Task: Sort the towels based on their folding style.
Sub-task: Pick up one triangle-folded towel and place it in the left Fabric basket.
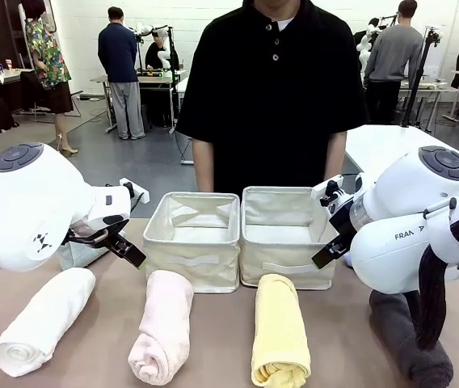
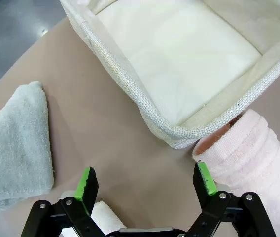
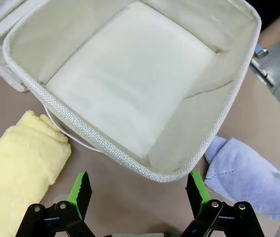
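Left end effector [image 2: 146, 174] gapes wide, empty; pink towel [image 2: 251, 159] just beside, possibly touching it.

Your front camera sits on the robot's side of the table [image 1: 221, 343], centred, and faces across it at the person [image 1: 274, 89] standing at the far edge. Your left wrist camera looks steeply down from close above the left bin [image 2: 130, 98] and the pink towel [image 2: 248, 148], and your right wrist camera does the same over the right bin [image 3: 204, 123] beside the yellow towel [image 3: 21, 163]. Both towels also lie in the near part of your front view, with both bins behind them
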